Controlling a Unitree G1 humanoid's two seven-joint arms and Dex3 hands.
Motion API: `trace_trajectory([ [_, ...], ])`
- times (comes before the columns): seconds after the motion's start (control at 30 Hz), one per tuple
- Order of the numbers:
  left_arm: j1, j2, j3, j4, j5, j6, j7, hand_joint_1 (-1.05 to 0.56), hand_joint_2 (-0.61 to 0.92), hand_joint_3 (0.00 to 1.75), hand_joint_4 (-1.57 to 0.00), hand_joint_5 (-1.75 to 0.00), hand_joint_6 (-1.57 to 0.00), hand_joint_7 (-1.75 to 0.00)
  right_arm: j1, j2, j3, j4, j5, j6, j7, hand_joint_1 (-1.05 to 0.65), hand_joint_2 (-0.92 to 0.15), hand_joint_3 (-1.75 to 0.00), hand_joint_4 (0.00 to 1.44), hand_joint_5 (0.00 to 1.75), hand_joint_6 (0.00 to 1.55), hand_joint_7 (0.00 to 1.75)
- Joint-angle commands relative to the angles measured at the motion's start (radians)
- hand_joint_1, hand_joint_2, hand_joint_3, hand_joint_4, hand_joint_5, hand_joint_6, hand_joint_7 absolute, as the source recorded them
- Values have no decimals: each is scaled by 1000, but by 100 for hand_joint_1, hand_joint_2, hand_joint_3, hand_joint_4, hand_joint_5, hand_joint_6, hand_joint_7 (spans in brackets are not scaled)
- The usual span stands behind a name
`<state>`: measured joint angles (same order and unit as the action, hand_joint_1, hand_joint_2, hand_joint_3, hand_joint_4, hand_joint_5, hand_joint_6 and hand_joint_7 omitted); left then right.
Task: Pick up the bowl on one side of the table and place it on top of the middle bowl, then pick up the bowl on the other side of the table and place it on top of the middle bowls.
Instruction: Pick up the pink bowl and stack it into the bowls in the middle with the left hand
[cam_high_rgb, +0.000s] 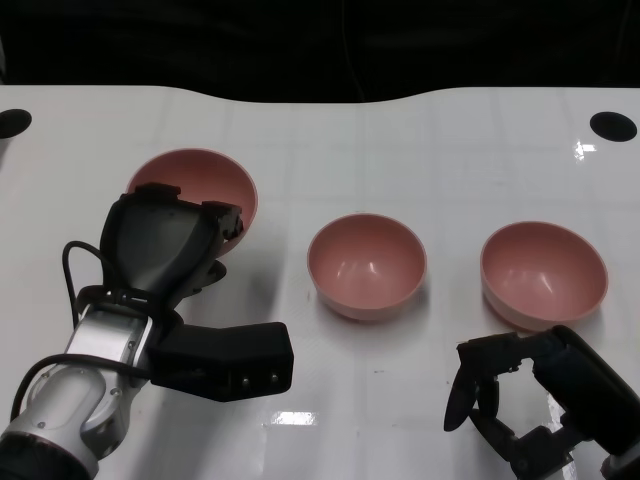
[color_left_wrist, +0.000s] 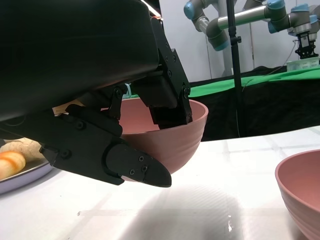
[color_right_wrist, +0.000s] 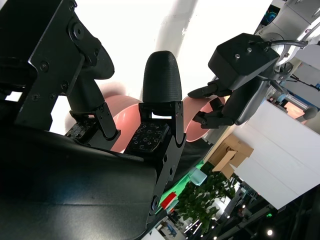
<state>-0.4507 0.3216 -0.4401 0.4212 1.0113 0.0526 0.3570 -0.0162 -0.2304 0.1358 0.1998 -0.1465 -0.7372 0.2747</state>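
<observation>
Three pink bowls are spread across the white table (cam_high_rgb: 300, 400). My left hand (cam_high_rgb: 165, 245) grips the left bowl (cam_high_rgb: 200, 180) by its near rim, and the bowl is tilted. In the left wrist view fingers (color_left_wrist: 170, 100) reach inside the left bowl (color_left_wrist: 170, 137) while the thumb (color_left_wrist: 130, 167) lies under its outer wall. The middle bowl (cam_high_rgb: 367, 265) (color_left_wrist: 300, 190) stands upright, untouched. The right bowl (cam_high_rgb: 544, 272) stands just beyond my right hand (cam_high_rgb: 525, 400), which is nearly closed and holding nothing. The right wrist view shows my right fingers (color_right_wrist: 162, 80) in front of pink bowls.
Round dark holes mark the table's far left corner (cam_high_rgb: 15, 122) and far right corner (cam_high_rgb: 612, 125). A black backdrop runs beyond the far edge. A plate (color_left_wrist: 20, 175) with bread-like food lies left of the held bowl. Other robot arms (color_left_wrist: 240, 17) stand far behind.
</observation>
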Motion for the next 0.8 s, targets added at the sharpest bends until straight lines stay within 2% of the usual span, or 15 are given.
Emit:
trace_trajectory([
  [0.03,-8,26,1,-10,-1,2,11,-29,90,6,-87,-175,-105,-55,6,-5,1,-13,4,1,-8,31,-7,-153,102,162,104,110],
  [0.1,-8,26,1,-10,-1,2,11,-29,90,6,-87,-175,-105,-55,6,-5,1,-13,4,1,-8,31,-7,-153,102,162,104,109],
  [0.23,-89,-42,-59,-89,17,-57,13,-30,88,5,-92,-175,-110,-59,3,-2,4,-7,16,-3,-4,33,-7,-154,101,158,103,109],
  [0.7,-92,-45,-63,-95,18,-58,16,-30,88,4,-92,-175,-109,-66,3,-3,6,-7,17,-3,-6,34,-7,-156,102,155,103,110],
  [0.77,-95,-57,-70,-112,14,-70,16,-30,86,4,-93,-175,-101,-83,2,-4,6,-8,11,-2,-7,35,-7,-155,102,155,103,110],
  [0.8,-97,-65,-72,-118,9,-75,8,-32,84,3,-93,-175,-100,-81,1,-4,7,-7,10,-3,-8,36,-7,-155,102,156,103,110],
])
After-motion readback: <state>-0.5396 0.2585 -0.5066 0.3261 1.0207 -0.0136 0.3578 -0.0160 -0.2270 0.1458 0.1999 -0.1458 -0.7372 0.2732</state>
